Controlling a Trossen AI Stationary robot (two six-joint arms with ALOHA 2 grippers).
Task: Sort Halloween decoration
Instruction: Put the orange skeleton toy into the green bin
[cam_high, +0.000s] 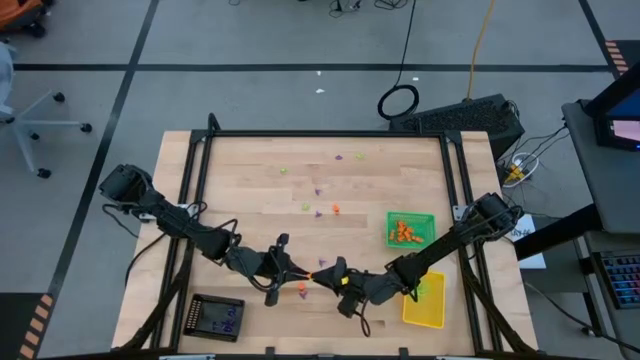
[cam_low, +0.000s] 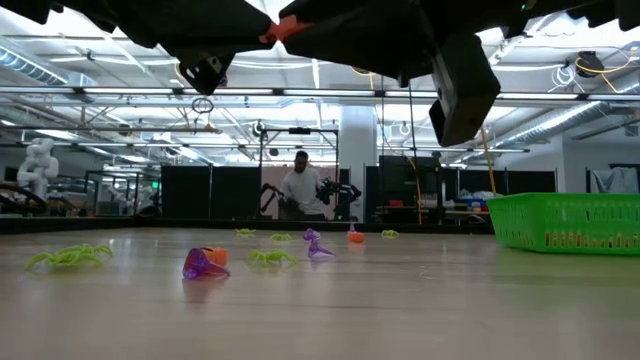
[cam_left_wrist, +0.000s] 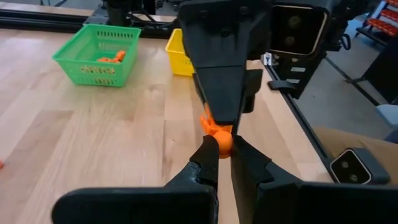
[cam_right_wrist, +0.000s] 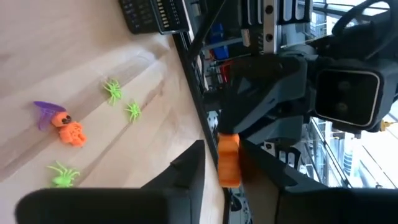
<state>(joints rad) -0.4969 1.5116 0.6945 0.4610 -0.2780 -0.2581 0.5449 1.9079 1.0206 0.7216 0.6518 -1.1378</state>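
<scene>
One small orange Halloween decoration (cam_left_wrist: 222, 142) hangs in the air between my two grippers, over the table's near middle (cam_high: 313, 274). My left gripper (cam_left_wrist: 224, 149) is shut on it. From the opposite side my right gripper (cam_right_wrist: 222, 149) has its fingers on either side of the same trinket (cam_right_wrist: 228, 158), with a narrow gap at one finger. Other trinkets lie loose on the wood: an orange one (cam_high: 301, 290) just below the grippers, purple, orange and lime ones (cam_high: 320, 211) farther back, and a purple-and-orange one (cam_low: 205, 263). My left gripper pinches the trinket's rounded end (cam_left_wrist: 224, 144) between its two fingertips, coming nearly level from the table's left. The trinket is clear of the table. My right gripper comes nearly level from the table's right. One finger (cam_right_wrist: 249, 158) lies against the trinket's side (cam_right_wrist: 236, 162); the other finger stands just off it.
A green tray (cam_high: 411, 215) holding orange trinkets stands at the right, a yellow tray (cam_high: 438, 305) in front of it, a black tray (cam_high: 217, 317) at the near left. Lime spiders (cam_right_wrist: 113, 89) lie on the wood. A person (cam_low: 300, 185) stands beyond the table.
</scene>
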